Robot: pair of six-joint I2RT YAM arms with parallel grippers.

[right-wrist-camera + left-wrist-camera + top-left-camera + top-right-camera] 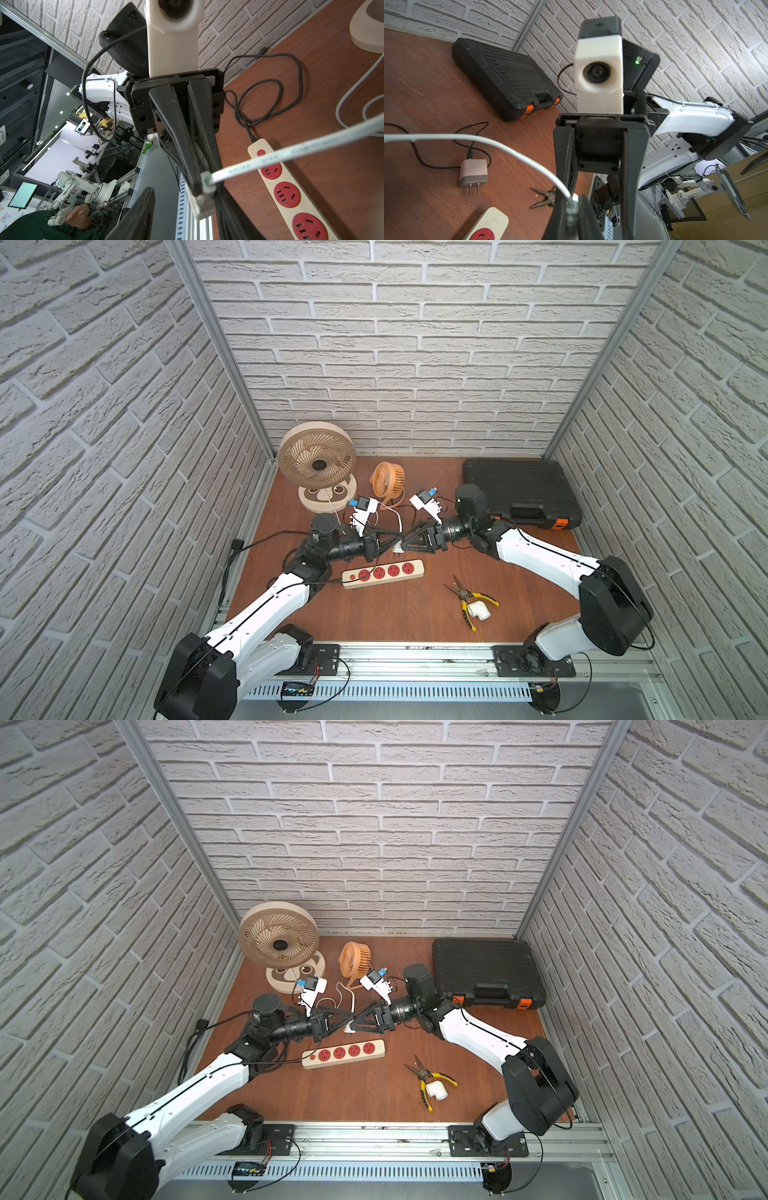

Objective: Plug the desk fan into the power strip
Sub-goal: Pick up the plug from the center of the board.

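Note:
The beige desk fan (318,460) stands on its panda-faced base at the back left. Its white cord (508,145) ends in a white plug (202,204), held high above the table over the power strip (382,572). My left gripper (395,540) is shut on the plug's neck (572,214). Facing it tip to tip, my right gripper (408,542) is open. In the right wrist view the plug sits between the right gripper's (185,199) jaws, close against one finger, with a wide gap to the other. The cream strip (270,187) shows red sockets, all free.
A small orange fan (388,479) stands behind the grippers. A black tool case (519,489) fills the back right. Yellow-handled pliers (469,597) and a white pipe elbow (478,610) lie front right. A pink adapter (473,173) with a black cable lies nearby. The strip's black cord (232,556) trails left.

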